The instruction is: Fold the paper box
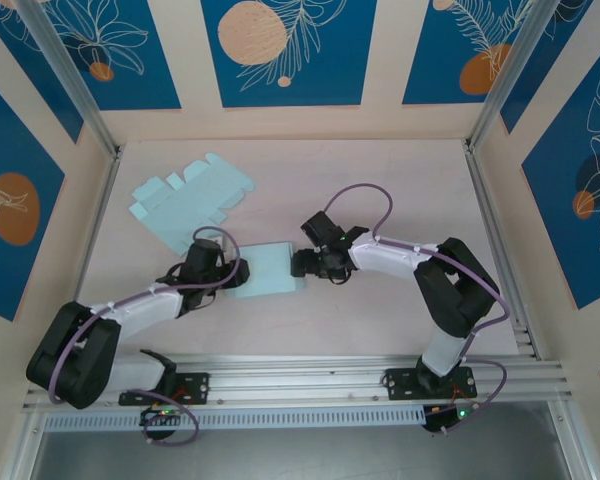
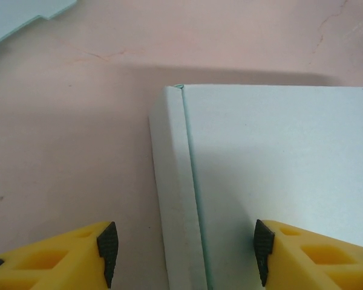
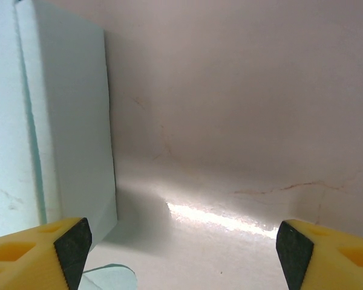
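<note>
One smooth, pale-blue rectangular paper box point(image 1: 267, 271) rests on matte pinkish table point(image 1: 400, 190).

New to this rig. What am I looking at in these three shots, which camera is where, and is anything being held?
Two robot arms are bolted at the near edge of a table, each ending in a two-finger gripper with yellow fingers.

The overhead view looks down from behind the arms: the left gripper and right gripper meet at either side of a folded pale blue paper box. Farther back on the left lies a flat unfolded box blank.

The other two pictures come from cameras on the wrists. In the left wrist view, the left gripper straddles the box's edge, fingers apart and not pinching it. In the right wrist view, the right gripper is open beside the box's side wall.

Nothing is gripped right now.
</note>
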{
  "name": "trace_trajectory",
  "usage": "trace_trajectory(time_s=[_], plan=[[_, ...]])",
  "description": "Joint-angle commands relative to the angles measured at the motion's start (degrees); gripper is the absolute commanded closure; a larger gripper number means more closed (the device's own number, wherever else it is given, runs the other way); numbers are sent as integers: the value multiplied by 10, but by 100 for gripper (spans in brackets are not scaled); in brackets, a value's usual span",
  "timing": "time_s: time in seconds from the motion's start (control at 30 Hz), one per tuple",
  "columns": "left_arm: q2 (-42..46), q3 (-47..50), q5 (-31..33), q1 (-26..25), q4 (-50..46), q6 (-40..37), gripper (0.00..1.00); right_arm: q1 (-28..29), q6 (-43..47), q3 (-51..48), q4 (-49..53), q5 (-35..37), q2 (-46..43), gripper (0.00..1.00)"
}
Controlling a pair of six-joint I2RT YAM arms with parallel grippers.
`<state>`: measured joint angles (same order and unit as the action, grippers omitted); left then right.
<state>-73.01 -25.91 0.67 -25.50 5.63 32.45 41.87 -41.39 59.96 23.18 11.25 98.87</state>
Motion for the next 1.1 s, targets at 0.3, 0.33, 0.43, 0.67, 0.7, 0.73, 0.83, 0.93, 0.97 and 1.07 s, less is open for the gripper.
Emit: trace_trajectory(time_s=[0.3,0.33,0.43,0.67,0.7,0.73,0.83,0.93,0.97,1.07], plan=[[56,-23,34,23,-77,-14,30,6,-22,-20,2,20,-99,16],[57,-23,27,27,-72,-11,30,5,-22,-23,-7,14,-101,15],[46,-21,3,41,-49,-2,31,2,-19,-25,-37,-16,-93,13],[-8,-12,-29,65,-6,20,45,-34,-34,-27,-124,-130,-34,13],[-16,-10,-34,69,-1,25,48,-38,-39,-27,-133,-142,-24,13],[-22,-8,-38,72,3,29,51,-43,-43,-30,-145,-154,-15,13],[-38,0,-46,86,12,43,62,-49,-58,-41,-191,-192,4,13],[-46,8,-51,97,17,52,71,-49,-65,-43,-224,-217,22,13],[-48,12,-53,101,19,55,73,-49,-67,-42,-232,-225,28,13],[-52,16,-58,109,21,60,79,-48,-75,-39,-257,-248,47,13]])
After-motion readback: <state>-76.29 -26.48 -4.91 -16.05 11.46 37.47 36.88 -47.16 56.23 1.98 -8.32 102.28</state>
